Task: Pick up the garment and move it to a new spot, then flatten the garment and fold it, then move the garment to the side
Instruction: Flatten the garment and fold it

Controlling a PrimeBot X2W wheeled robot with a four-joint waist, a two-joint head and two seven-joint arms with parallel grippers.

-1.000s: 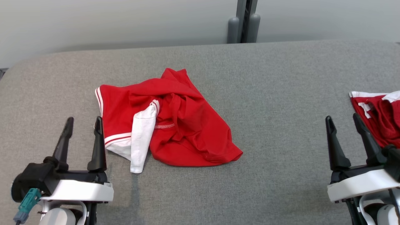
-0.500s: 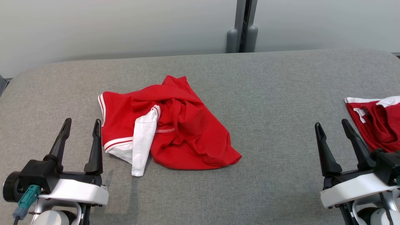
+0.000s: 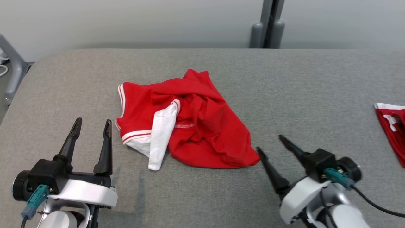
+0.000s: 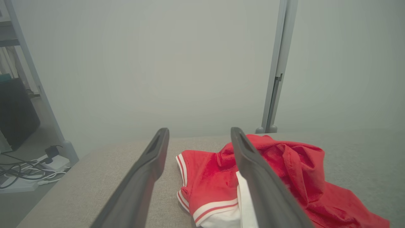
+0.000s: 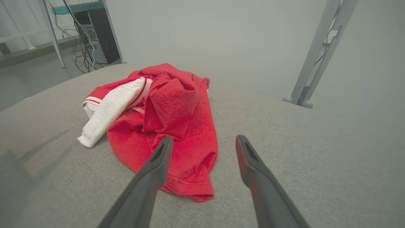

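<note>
**A:** How far along is this?

**B:** Right at the start, I'd judge. The red shirt (image 3: 202, 133) lies crumpled in a heap near the middle of the grey fabric-covered table (image 3: 316, 88), with a white sleeve (image 3: 161, 139) flopped across its front. Nothing has been lifted, flattened or folded.

**A:** And the grippers?

**B:** The left gripper (image 3: 93, 120) hovers just beside the shirt's striped white edge, its fingers spread apart and holding nothing. The right gripper (image 3: 269, 142) is angled toward the shirt's near right corner, also spread apart and empty.

**A:** Is the right one touching the cloth?

**B:** In the head view one fingertip sits right at the corner. The right wrist view suggests it's just short of the hem, but I can't say for sure.

**A:** So what's left?

**B:** Everything: grasp it, carry it to a new spot, spread it flat, fold it, then move it aside. A second red garment (image 3: 390, 129) lies at the table's right edge, well apart from this one.
</note>
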